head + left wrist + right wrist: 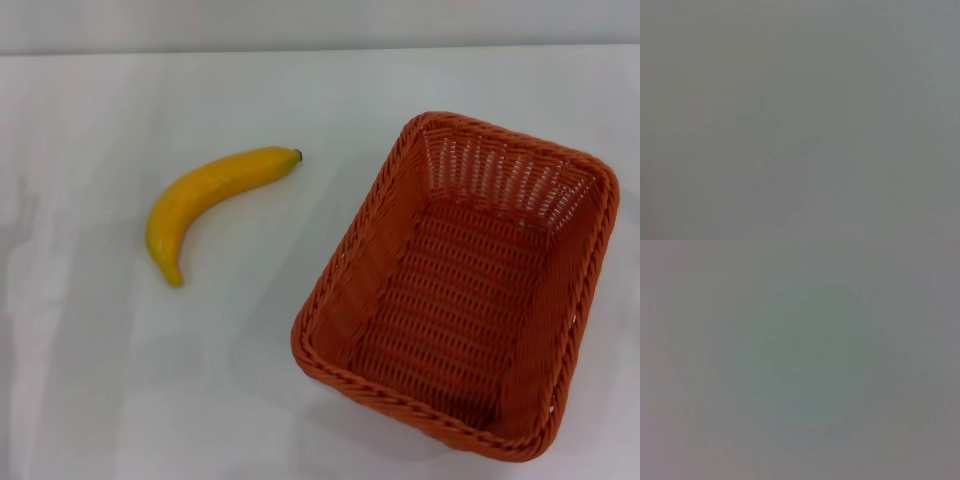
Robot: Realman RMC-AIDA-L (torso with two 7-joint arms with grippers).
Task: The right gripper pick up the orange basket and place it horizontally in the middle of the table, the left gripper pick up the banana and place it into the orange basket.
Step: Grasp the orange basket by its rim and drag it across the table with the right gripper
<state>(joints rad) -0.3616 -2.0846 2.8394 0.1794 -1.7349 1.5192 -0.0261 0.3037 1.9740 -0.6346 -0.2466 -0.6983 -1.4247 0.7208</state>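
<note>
Orange basket (pixel 457 285): rectangular woven basket with open-lattice sides and a braided rim, standing upright on its base on the right side of the table (pixel 250 400) in the head view; open top faces up, nothing inside it
Left gripper: not seen in any view, so its grip state cannot be told; the left wrist view gives only a plain grey field with no object that can be made out
Right gripper: not seen in any view, so its grip state cannot be told; the right wrist view gives only a plain grey field with no object that can be made out
Basket orientation: long axis runs from near to far across the tabletop, turned slightly so the far end leans toward the right; the near short wall sits close to the lower edge of the head view
Basket contact: rests on the table only; touched by no gripper
Banana (pixel 207 200): single curved yellow fruit lying flat on the table on the left side of the head view, dark tip at its far end pointing toward the basket, the other end nearer the robot
Banana to basket: apart, with bare tabletop between them; the dark tip is the end closest to the basket's far left corner
Table: plain white smooth surface, its far edge meeting a pale wall at the top of the head view
</note>
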